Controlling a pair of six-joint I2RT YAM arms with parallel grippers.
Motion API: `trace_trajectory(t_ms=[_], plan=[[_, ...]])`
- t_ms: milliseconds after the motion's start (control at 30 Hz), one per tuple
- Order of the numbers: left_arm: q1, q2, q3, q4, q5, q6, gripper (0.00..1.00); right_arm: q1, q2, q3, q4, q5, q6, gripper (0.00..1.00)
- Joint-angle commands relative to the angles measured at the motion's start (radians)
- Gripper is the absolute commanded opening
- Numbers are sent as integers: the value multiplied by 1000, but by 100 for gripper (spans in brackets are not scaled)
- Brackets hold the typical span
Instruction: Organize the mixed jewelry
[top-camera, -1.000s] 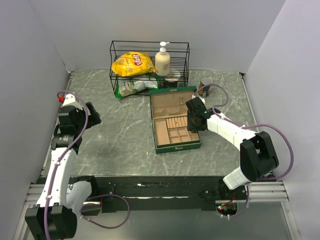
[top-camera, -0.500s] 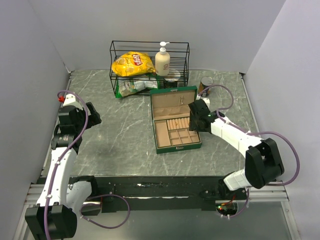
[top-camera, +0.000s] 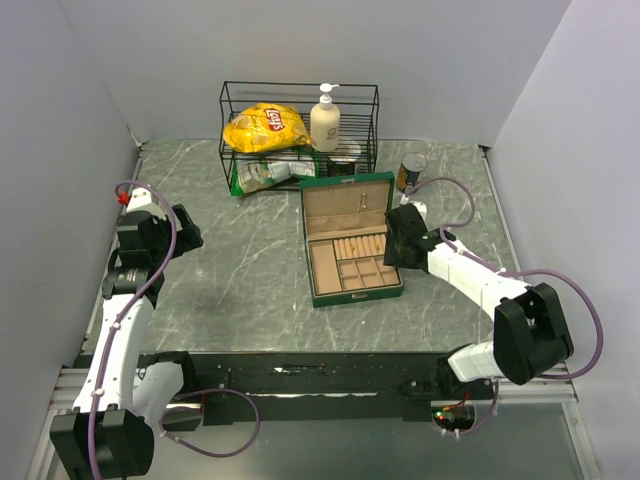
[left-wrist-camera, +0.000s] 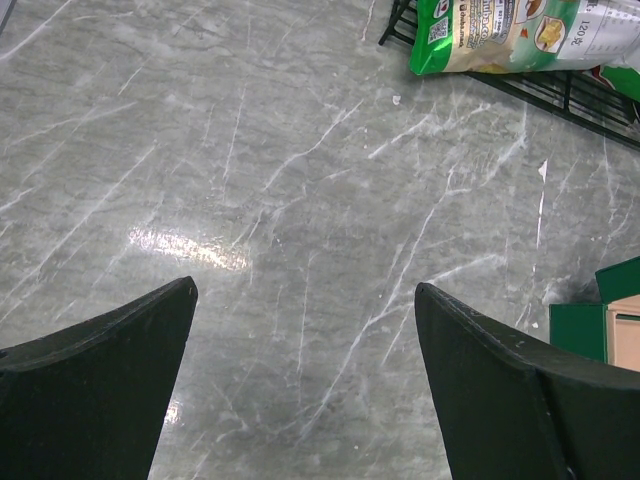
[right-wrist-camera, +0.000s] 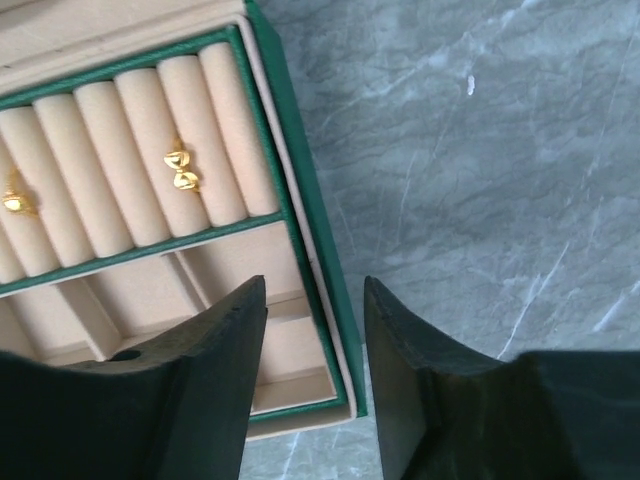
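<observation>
Right end effector, fingers apart and empty, is over the right edge of the green box.

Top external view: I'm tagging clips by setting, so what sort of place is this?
Probably a robot lab cell: grey walls box in a marble-patterned table, a left arm and right arm are bolted at its near edge, and a wire rack and green jewelry box look staged.

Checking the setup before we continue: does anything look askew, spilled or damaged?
Nothing looks spilled or damaged. Only the green snack bag seems to poke out past the wire rack's lower front edge.
</observation>
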Motion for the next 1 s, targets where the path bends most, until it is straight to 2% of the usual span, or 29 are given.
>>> trace_trajectory(t_ms=[0, 333, 533, 967], plan=[[5, 5, 18, 29, 21, 9, 96, -25, 4, -12, 57, -12, 4, 47], [3, 9, 18, 28, 25, 9, 96, -42, 63, -14, 86, -69, -13, 28], [3, 17, 21, 31, 31, 9, 96, -29, 53, -17, 85, -104, -24, 1], [3, 14, 21, 29, 28, 9, 96, 145, 70, -11, 77, -82, 37, 0]])
